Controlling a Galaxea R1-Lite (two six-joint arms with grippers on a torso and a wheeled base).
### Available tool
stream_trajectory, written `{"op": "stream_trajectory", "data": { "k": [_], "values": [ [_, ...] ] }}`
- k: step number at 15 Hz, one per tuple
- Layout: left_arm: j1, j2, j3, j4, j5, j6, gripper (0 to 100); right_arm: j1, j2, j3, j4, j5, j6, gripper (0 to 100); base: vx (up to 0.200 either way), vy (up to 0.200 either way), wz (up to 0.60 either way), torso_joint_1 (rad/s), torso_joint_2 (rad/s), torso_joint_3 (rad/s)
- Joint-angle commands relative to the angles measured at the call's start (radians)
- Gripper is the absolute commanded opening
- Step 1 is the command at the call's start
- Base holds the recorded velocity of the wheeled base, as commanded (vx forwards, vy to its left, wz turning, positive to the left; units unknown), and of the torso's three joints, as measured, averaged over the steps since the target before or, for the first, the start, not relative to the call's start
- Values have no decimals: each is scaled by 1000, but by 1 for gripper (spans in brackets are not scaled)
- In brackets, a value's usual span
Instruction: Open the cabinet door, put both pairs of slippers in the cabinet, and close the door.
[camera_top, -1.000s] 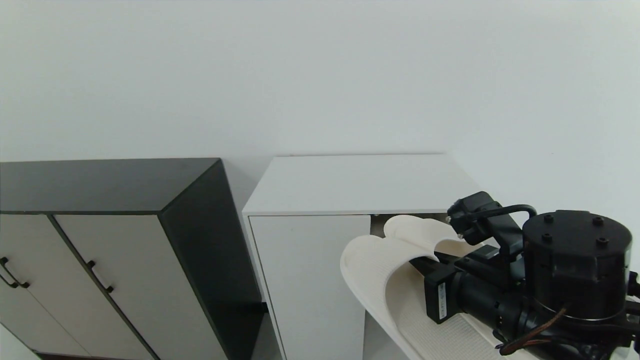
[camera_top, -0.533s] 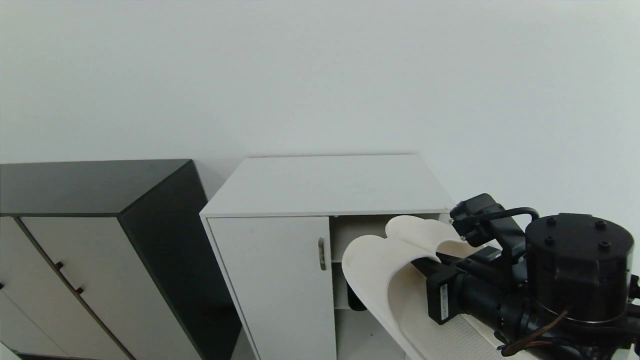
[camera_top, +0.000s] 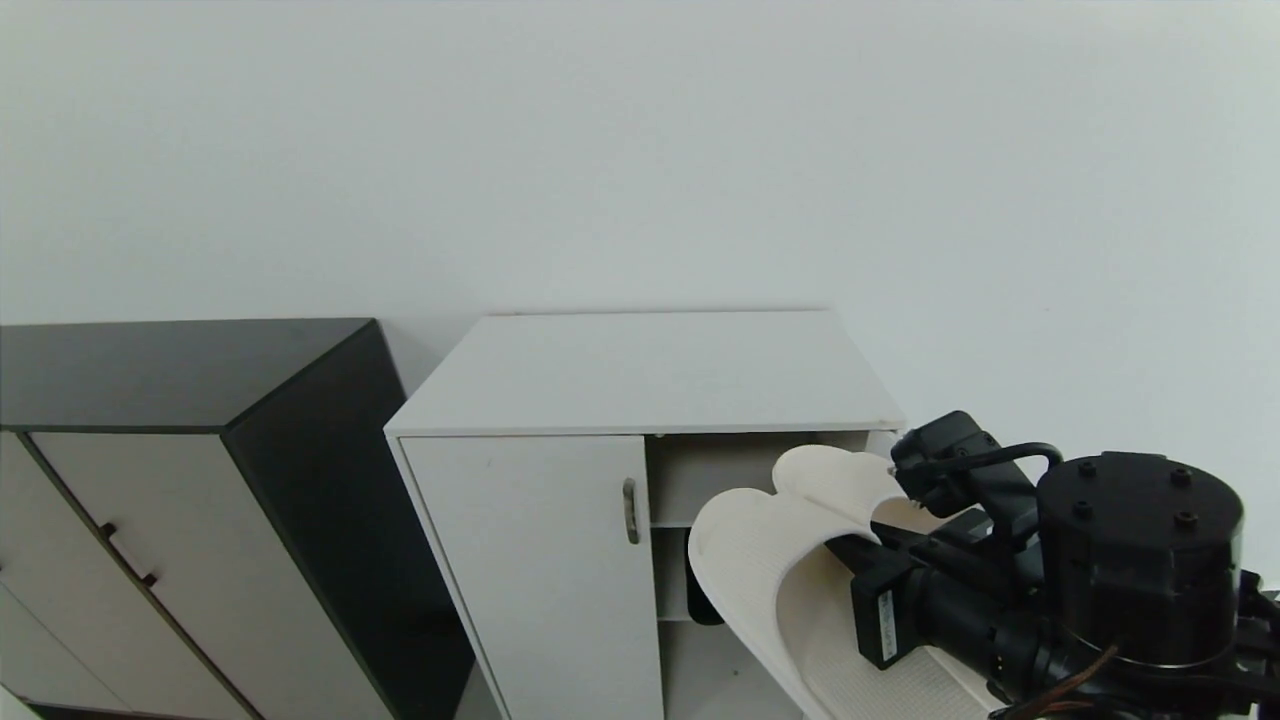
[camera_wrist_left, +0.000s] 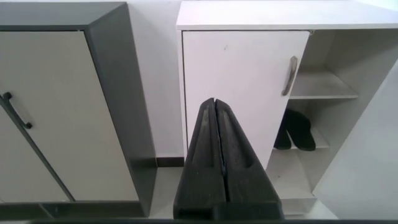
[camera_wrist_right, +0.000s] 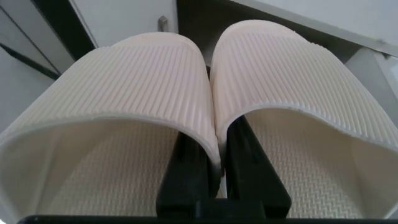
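We pinched both cream slippers (camera_top: 760, 540) by inner walls in right claw (camera_top: 852, 543), so pair could go in as one; open cabinet (camera_top: 650, 370) just ahead of it. Left claw (camera_wrist_left: 215, 109) pressed flat together, empty.

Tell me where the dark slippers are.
In the left wrist view, the dark slippers sit inside the white cabinet's open right half, on the second shelf down, beside the closed door.

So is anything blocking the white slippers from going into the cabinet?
Nothing visible does. The white slippers in the right tool face the open side of the white cabinet. Black slippers sit on one shelf, but the shelf above looks bare.
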Motion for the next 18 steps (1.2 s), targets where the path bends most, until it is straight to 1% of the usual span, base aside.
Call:
{"op": "stream_trajectory", "data": {
  "k": [1,4,12,18],
  "values": [
    [0,1,0,0,0,1,0,0,5,3,1,0,0,0,0,0,0,0,0,0],
    [0,1,0,0,0,-1,0,0,5,3,1,0,0,0,0,0,0,-149,344,198],
    [0,1,0,0,0,1,0,3,7,20,1,3,-14,0,0,0,0,-202,510,304],
    [0,1,0,0,0,1,0,4,14,20,-1,3,-14,0,0,0,0,-164,479,314]
  ]
}}
